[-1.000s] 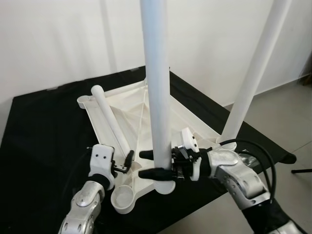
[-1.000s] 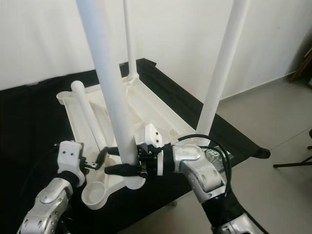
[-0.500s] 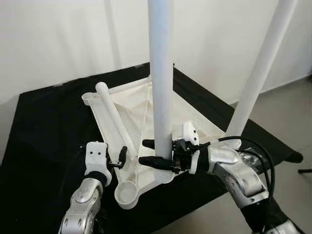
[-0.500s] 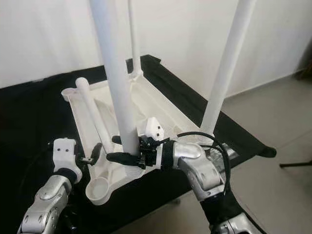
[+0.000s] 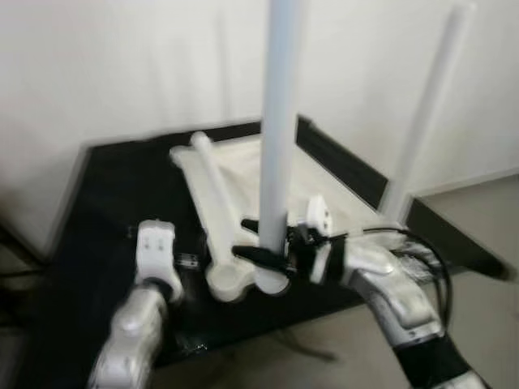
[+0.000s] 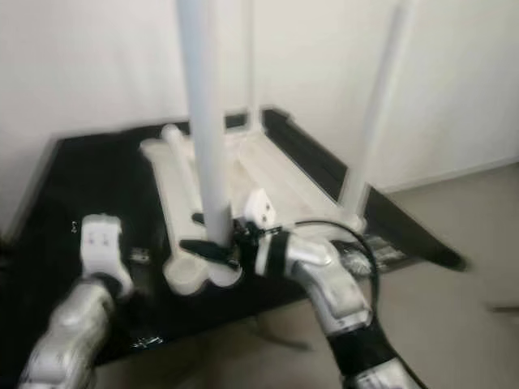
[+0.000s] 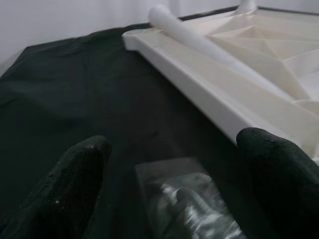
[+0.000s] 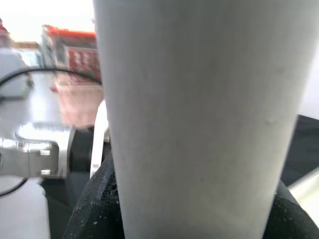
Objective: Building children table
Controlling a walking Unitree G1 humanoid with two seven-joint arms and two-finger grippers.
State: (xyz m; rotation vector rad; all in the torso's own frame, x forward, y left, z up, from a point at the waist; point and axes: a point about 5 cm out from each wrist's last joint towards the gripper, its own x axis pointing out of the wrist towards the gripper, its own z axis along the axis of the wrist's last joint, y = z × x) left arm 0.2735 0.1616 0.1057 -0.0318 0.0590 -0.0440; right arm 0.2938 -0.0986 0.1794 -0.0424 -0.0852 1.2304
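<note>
- The upside-down white plastic tabletop [image 5: 235,166] is laid on a black cloth-covered surface [image 5: 113,203], and two white tube legs are seen standing up from it. The third, near one [image 5: 276,146], held up by the right gripper, is the one that matters right now.
- That near leg is pinched low down by the right gripper [image 5: 258,243], one black finger on each side of the tube, just above its free lower end, beside the round corner socket [image 5: 272,281] at the near edge of the tabletop. In the right wrist view the tube [image 8: 199,119] is seen pressed right between the pads, so it looks like a proper clamp.
- The leg's long axis is held pretty much vertical, beside the socket, so any seating or twisting would probably be done straight down once it is over the socket.
- The fourth loose white tube leg [image 5: 212,190] is laid flat on the tabletop, long axis running from far to near, its near end by the empty round socket [image 5: 229,284] at the near-left corner.
- The left gripper [image 7: 174,174] is hovered with fingers spread over the black cloth, just left of the tabletop's edge [image 7: 199,74], with a small clear plastic bag of hardware [image 7: 187,199] seen between the fingertips.
- So the lying leg and the empty socket are found closer to the left arm, off to its right and farther.
</note>
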